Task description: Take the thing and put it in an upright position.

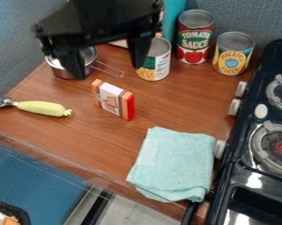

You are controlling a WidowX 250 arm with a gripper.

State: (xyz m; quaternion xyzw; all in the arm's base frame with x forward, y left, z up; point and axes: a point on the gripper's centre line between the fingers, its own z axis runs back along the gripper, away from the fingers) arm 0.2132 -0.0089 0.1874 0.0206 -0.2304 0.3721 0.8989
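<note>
My black claw (109, 71) hangs, fingers apart, over the brown wooden table (184, 103); the small rectangular orange-white-red box (112, 100) sits inside its edges, bare wood between it and the folded mint cloth (177, 162)

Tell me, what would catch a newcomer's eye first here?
Probably the black gripper looming at the top, its jaws open above the wooden counter. Below it sits a small orange, white and red box. Then the pale teal cloth, lying beside the black stove.
</note>
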